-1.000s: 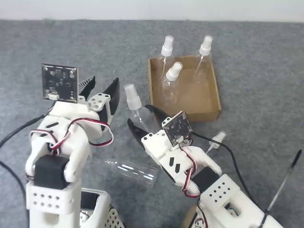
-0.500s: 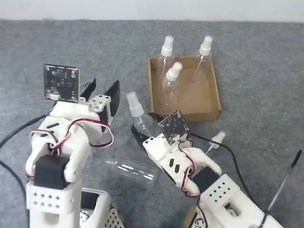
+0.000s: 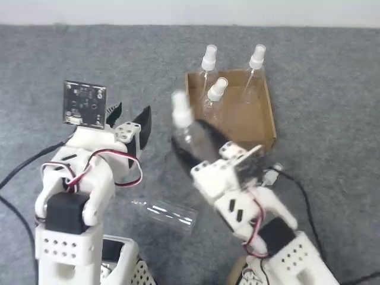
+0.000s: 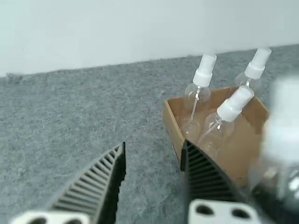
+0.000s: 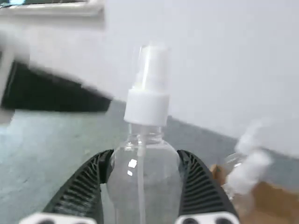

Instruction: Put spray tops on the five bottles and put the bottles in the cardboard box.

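My right gripper (image 3: 193, 142) (image 5: 142, 179) is shut on a clear bottle with a white spray top (image 3: 189, 129) (image 5: 144, 163), held raised just left of the cardboard box (image 3: 261, 127) (image 4: 174, 123). Three capped bottles stand in the box: two at the back (image 3: 208, 65) (image 3: 254, 68) and one in front (image 3: 212, 101). A clear bottle without a top (image 3: 165, 214) lies on the carpet between the arms. A loose spray top (image 3: 272, 173) lies right of the right arm. My left gripper (image 3: 130, 119) (image 4: 152, 175) is open over bare carpet left of the box.
Grey carpet (image 3: 320, 89) covers the table. A white perforated part of the left arm sits at the front left. Black cables run along both arms. A pale wall (image 4: 117, 28) rises behind the carpet.
My right gripper closed on the capped bottle, lifted it and swung it up toward the box. The left arm shifted slightly right.
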### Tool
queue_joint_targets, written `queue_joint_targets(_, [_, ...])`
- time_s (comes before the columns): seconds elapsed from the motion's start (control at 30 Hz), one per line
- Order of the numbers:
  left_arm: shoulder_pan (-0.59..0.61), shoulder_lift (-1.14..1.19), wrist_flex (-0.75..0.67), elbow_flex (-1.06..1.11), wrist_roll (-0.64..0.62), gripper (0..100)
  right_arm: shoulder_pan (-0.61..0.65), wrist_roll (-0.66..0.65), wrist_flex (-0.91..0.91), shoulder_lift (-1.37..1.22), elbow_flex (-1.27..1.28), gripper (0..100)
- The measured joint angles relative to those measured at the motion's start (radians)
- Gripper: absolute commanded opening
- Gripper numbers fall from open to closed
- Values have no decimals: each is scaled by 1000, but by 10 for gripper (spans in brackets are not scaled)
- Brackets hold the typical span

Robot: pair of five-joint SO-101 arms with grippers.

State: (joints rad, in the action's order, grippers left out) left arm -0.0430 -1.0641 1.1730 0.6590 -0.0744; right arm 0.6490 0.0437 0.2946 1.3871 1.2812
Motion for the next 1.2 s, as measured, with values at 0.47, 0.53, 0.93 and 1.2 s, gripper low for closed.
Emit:
queue_joint_targets(0.47, [-175,-344,-14,311,61,281,-74,2,86,-569,-618,6])
queue_joint_targets(0.53, [-212,-347,-18,338,61,282,-63,2,137,-649,-717,6])
queue_joint_targets(0.93, [-273,-351,-103,347,51,282,61,2,368,-741,-856,6])
queue_joint_targets(1.2, [-238,-364,-166,371,20,283,63,2,370,-651,-778,6])
